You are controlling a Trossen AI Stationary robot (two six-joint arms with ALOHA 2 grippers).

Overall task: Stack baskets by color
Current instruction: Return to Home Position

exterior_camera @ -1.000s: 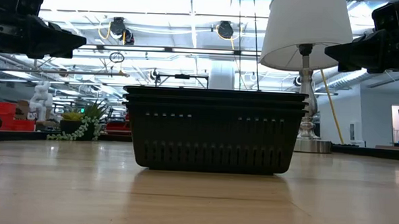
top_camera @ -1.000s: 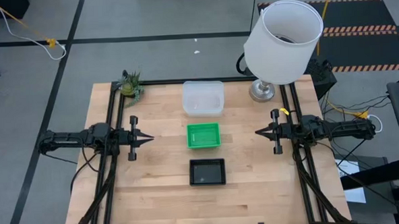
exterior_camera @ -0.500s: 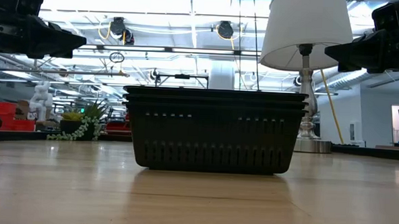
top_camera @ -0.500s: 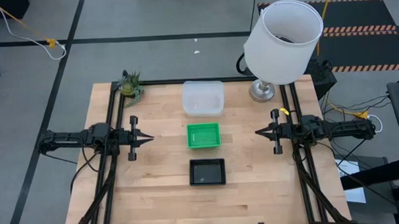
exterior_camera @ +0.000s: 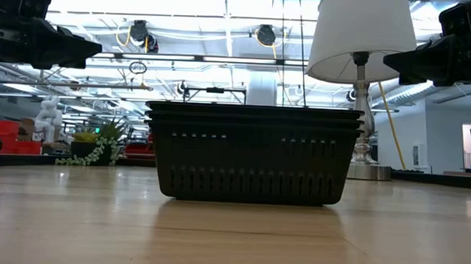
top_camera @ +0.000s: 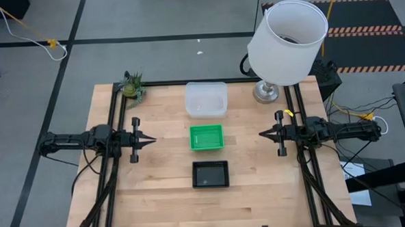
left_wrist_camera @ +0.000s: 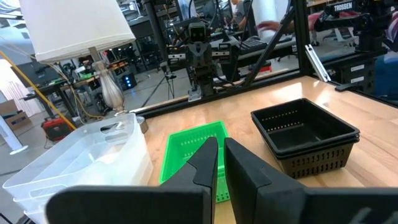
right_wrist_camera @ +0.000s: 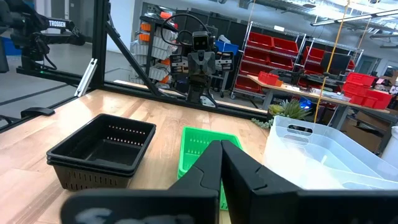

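Looking down, we see clear stack [top_camera: 205, 100], green stack [top_camera: 207, 137], black stack [top_camera: 210, 174] aligned, long axes left-right; lamp [top_camera: 286, 38], plant [top_camera: 133, 86] at desk [top_camera: 158, 194] corners; left claw [top_camera: 151, 139], right claw [top_camera: 262, 134] closed.

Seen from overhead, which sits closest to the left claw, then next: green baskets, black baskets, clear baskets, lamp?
From the left gripper, in the high view:
1. green baskets, straight ahead, mid-table.
2. clear baskets and black baskets, flanking the green ones: too close to call.
3. lamp, at the table's corner past the clear baskets, on the right.
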